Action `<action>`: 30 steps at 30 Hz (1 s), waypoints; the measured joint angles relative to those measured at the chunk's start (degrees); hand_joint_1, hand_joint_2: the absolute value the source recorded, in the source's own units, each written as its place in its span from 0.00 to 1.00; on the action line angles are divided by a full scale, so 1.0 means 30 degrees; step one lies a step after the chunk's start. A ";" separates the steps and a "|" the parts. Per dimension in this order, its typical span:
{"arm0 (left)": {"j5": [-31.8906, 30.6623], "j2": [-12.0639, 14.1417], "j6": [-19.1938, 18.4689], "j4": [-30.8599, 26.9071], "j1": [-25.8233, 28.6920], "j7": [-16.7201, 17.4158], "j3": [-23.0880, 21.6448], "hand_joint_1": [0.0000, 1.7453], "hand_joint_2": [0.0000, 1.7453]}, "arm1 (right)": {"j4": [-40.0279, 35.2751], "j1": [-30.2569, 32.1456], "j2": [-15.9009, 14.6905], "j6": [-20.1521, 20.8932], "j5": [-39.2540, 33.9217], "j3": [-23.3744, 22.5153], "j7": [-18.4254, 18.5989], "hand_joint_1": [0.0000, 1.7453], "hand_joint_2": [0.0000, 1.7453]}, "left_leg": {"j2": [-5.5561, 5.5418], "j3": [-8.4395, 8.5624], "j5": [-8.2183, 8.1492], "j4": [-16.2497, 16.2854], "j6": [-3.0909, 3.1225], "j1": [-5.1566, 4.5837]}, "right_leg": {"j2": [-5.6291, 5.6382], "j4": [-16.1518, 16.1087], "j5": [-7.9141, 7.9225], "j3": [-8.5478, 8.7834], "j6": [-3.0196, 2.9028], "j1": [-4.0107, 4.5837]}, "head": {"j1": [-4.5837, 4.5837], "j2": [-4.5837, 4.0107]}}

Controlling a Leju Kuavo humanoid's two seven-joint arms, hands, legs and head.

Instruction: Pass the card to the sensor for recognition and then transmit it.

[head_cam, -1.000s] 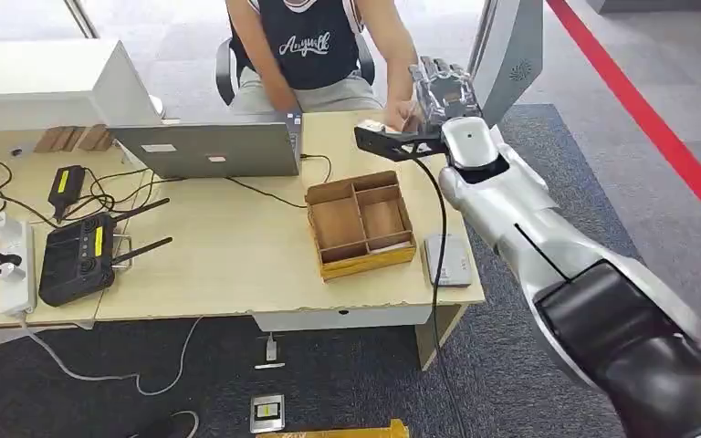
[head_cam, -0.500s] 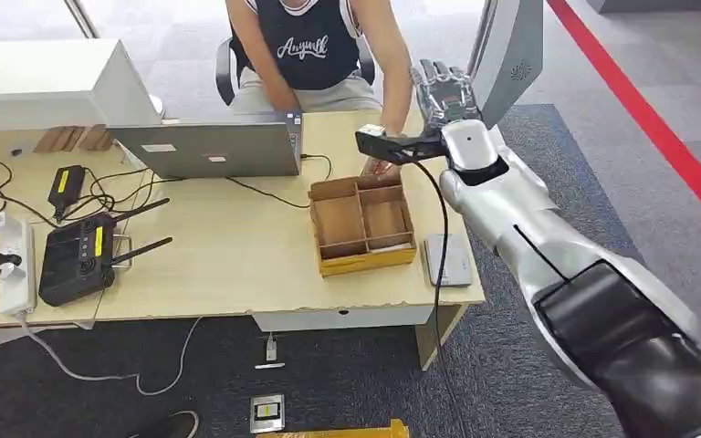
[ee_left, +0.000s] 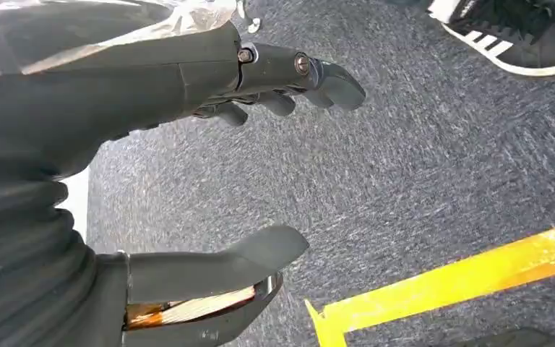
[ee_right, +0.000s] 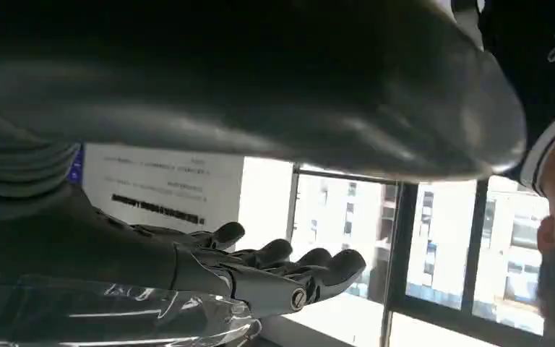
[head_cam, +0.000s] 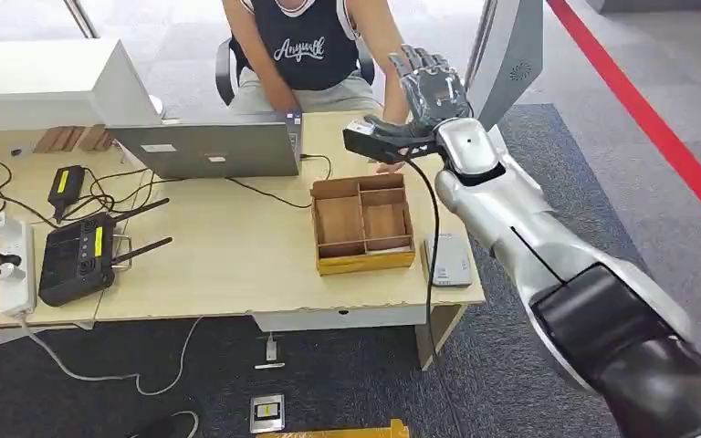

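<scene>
My right hand [head_cam: 429,87] is raised above the table's far right corner, in front of the seated person [head_cam: 306,46]. Its fingers [ee_right: 282,271] are stretched out and apart, and nothing lies in it. The person's hand [head_cam: 386,166] rests on the table at the far edge of the wooden box [head_cam: 362,224]. The grey flat sensor [head_cam: 447,258] lies on the table just right of that box. My left hand [ee_left: 152,94] hangs over the carpet, its fingers and thumb apart around nothing. I cannot make out a card.
A laptop [head_cam: 208,146] stands at the table's far middle. A black controller with antennas [head_cam: 78,257], a power strip [head_cam: 14,265] and cables lie at the left. A white box [head_cam: 46,82] sits at the far left. A grey panel [head_cam: 511,50] stands behind my right hand.
The person's hand dropped from beside my right hand to the far edge of the wooden box. My right hand shifted slightly left and its fingers spread wider.
</scene>
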 joint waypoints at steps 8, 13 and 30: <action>0.0875 -0.0124 0.0365 0.0000 0.0211 0.0700 0.0168 0.00 1.00 | -0.6235 0.3600 -0.3413 0.0510 0.2041 -0.1124 0.2719 0.00 0.00 | -0.0040 0.0199 -0.0012 0.0040 0.0017 0.0013 | -0.0038 -0.0038 0.0002 0.0057 0.0009 0.0013 | 0.0022 0.0000; 0.1625 -0.0219 0.0839 0.0000 0.0279 0.0816 0.0598 0.00 1.00 | -1.1567 0.7922 -0.7224 0.0756 0.2345 -0.3675 0.4365 0.00 0.00 | -0.0048 0.0213 -0.0061 0.0054 0.0064 0.0010 | -0.0055 -0.0093 -0.0024 0.0117 0.0050 0.0013 | 0.0029 0.0000; 0.3162 -0.1239 0.3134 -0.0015 0.0313 0.3053 0.2033 0.00 1.00 | -1.2398 1.3719 -1.2502 -0.2618 -0.2041 -1.1687 0.3365 0.00 0.00 | 0.0011 0.0213 -0.0126 0.0045 0.0071 0.0004 | 0.0020 -0.0093 -0.0036 0.0105 0.0063 0.0005 | 0.0044 0.0000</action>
